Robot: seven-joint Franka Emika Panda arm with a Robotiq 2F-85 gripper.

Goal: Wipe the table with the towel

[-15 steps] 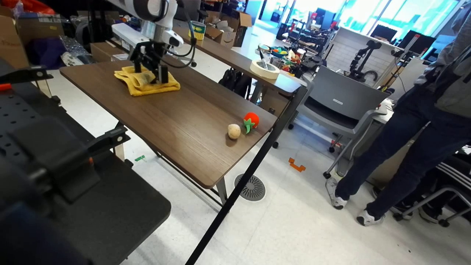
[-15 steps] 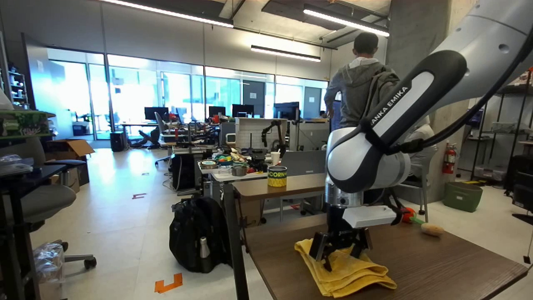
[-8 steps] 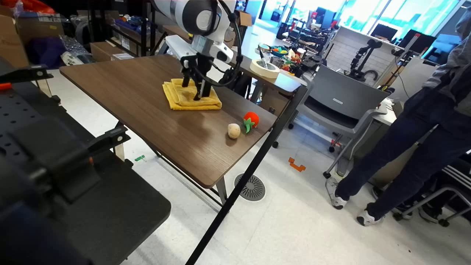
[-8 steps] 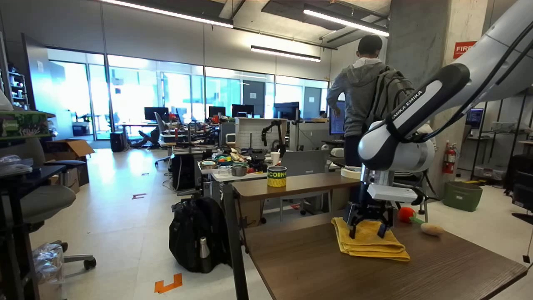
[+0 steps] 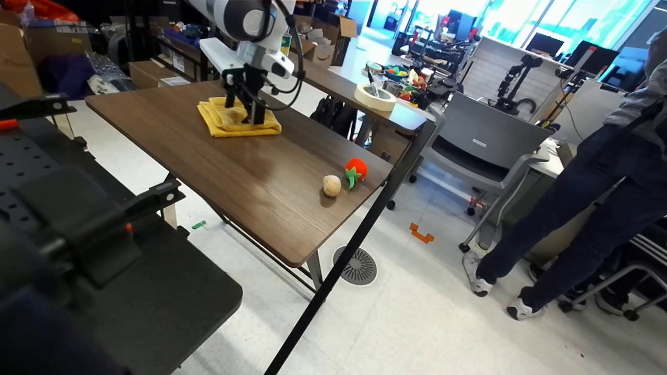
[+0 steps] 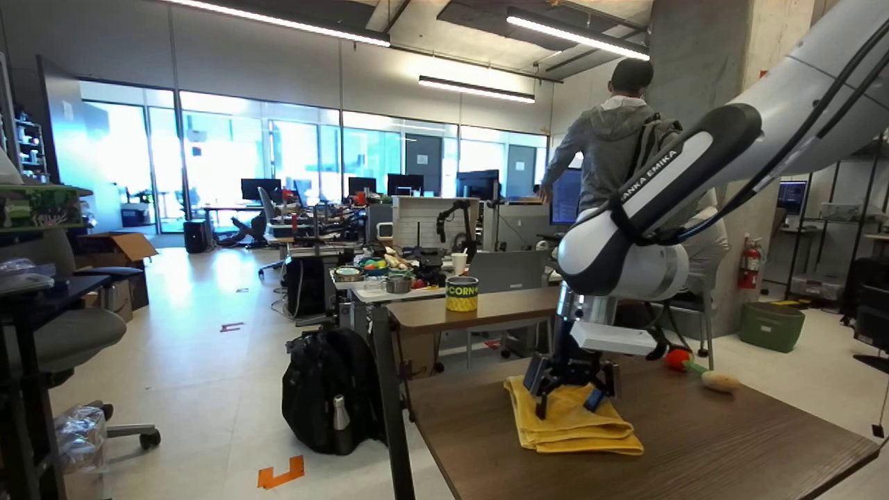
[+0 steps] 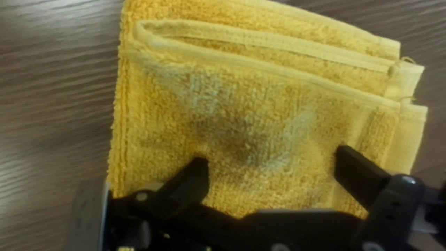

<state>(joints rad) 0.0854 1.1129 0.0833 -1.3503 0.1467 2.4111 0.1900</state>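
The yellow folded towel lies flat on the dark brown table, toward the end away from the toys. It also shows in an exterior view and in the wrist view, with a grey smudge on its top layer. My gripper points down onto the towel; it also shows in an exterior view. In the wrist view its fingers stand wide apart with bare cloth between them. Both fingertips appear to rest on the top of the towel; no cloth is pinched.
A beige ball and a red tomato toy with a green top sit near the table's far end. A narrow raised shelf along one side bears a corn can and a tape roll. A person stands beyond.
My gripper and the towel under it slid toward the toys by half a second ago, then back away from them. The towel's folds look flatter. The toys stay put.
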